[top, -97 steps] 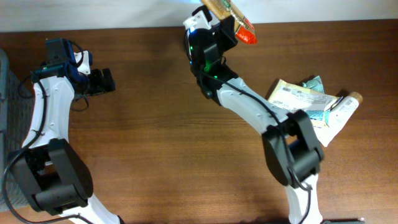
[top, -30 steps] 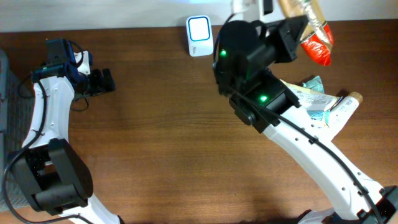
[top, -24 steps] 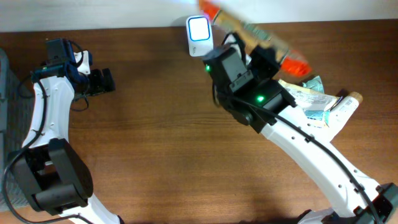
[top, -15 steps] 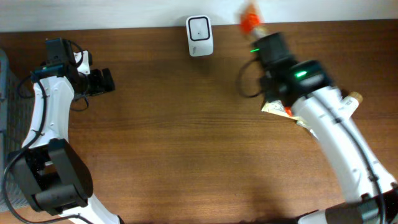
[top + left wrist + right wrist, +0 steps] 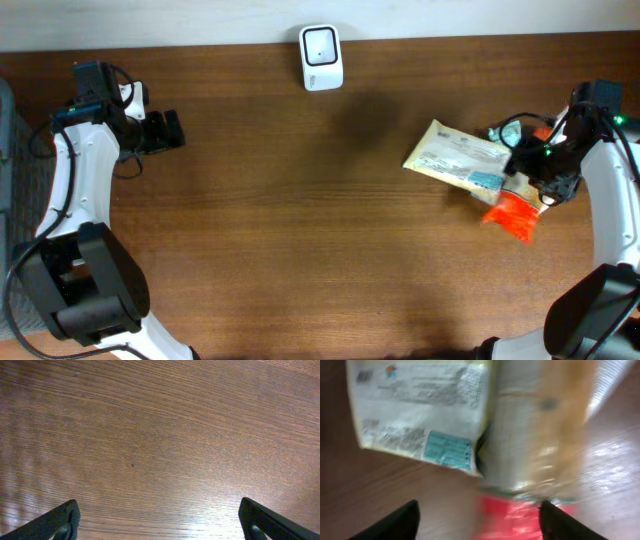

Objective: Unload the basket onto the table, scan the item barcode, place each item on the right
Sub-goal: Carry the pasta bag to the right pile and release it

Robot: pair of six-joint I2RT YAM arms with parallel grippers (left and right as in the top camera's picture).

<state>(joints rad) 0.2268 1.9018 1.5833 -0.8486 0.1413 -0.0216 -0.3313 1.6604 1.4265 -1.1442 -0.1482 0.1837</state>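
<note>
1. Reaching in from the right edge of the table [image 5: 300, 230], the right arm [image 5: 612, 200] bends so that its pincer points down at a small pile of things.
2. The right gripper [image 5: 481, 520] has its two fingers [image 5: 400, 522] wide apart. They are not squeezing anything.
3. The long bag [image 5: 540, 435] lies right under that pincer, on the right side of the table. It is see-through and tan, with a bright red end that points to the near edge of the table.
4. The wrist picture is blurry, so I cannot tell if a finger is touching the long bag.
5. The long bag lies partly over one edge of a flat white packet [image 5: 452, 157]. That packet has small print and a blue patch on it.
6. A bit of green wrapper [image 5: 505, 130] peeks out at the far side of the pile.
7. The scanner [image 5: 321, 44] is a small white box. It stands at the far edge of the table, near the middle, well apart from the long bag.
8. The left arm [image 5: 75, 190] is on the left side. It goes up along the edge and then bends, so its pincer points toward the middle of the table.
9. The left gripper [image 5: 172, 130] has its fingers wide apart too. Only bare wood shows between them, and it holds nothing.
</note>
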